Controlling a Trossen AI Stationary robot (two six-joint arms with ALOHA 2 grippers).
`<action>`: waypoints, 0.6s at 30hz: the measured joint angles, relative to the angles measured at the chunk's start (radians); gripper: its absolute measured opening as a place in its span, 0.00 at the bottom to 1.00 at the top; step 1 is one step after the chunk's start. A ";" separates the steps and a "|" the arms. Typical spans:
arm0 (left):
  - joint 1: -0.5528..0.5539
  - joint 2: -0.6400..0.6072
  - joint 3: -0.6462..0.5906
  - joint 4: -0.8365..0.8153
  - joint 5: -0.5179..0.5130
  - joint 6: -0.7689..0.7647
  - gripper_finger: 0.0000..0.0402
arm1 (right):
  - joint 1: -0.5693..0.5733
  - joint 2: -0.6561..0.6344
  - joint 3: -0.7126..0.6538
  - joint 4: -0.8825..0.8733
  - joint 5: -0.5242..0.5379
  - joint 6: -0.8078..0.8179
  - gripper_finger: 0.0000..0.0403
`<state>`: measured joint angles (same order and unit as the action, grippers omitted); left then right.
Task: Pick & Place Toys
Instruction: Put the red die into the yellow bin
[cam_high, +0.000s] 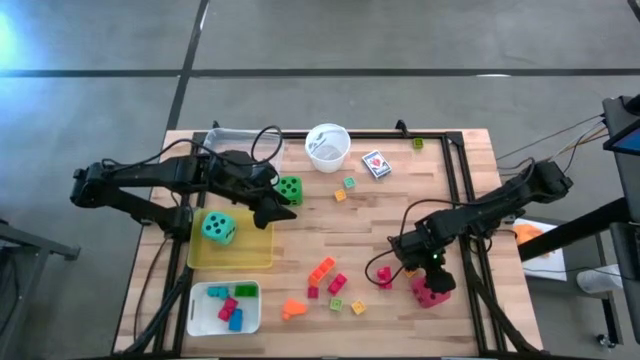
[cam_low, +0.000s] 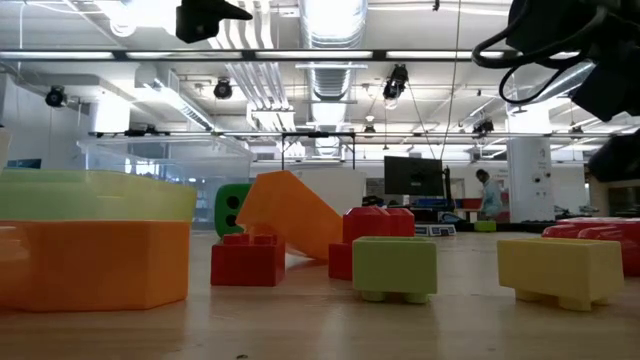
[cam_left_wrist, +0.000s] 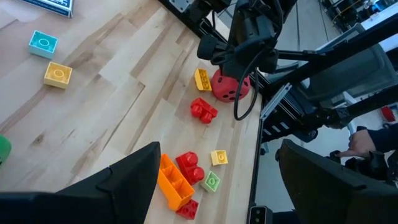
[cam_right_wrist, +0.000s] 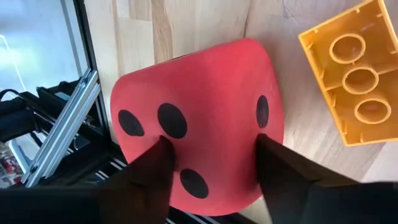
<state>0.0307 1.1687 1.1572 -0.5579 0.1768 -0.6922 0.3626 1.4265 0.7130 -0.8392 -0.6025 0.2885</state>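
**Mia:** Two dark fingers (cam_right_wrist: 155, 168) sit over the red die (cam_right_wrist: 199, 118). That is the right gripper (cam_high: 432, 275). The die is right below its fingers.

**Ben:** Is it holding the die?

**Mia:** The fingers are still over its top, so it is not a grip yet. The die is not lifted yet, I think. It sits on the table (cam_high: 400, 210), by the edge.

**Ben:** Does the die have a long side?

**Mia:** No. It is the same all round, so the fingers can squeeze it any way.

**Ben:** What is next to it?

**Mia:** A yellow block (cam_right_wrist: 351, 78) lies just beside one finger, hollow side up. It is close but not between the fingers.

**Ben:** And the other arm?

**Mia:** The left gripper (cam_high: 277, 207) is well away, over by the yellow tray (cam_high: 245, 255). Its fingers are spread wide and hold nothing. The right arm is much nearer the die.

**Ben:** So what matters next?

**Mia:** Going straight up once it has a grip, I think, so the die does not bump the yellow block.
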 joint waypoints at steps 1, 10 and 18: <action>0.000 0.000 0.000 0.000 0.000 0.000 0.78 | 0.000 0.000 0.000 0.001 0.000 -0.002 0.40; 0.001 0.000 0.000 -0.047 0.000 -0.128 0.78 | -0.001 0.000 -0.001 0.008 -0.022 -0.001 0.38; 0.002 0.000 0.000 -0.043 -0.002 -0.102 0.78 | 0.002 -0.040 0.043 0.007 -0.004 0.047 0.37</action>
<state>0.0322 1.1687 1.1568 -0.6007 0.1749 -0.7940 0.3645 1.3862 0.7559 -0.8317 -0.6064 0.3354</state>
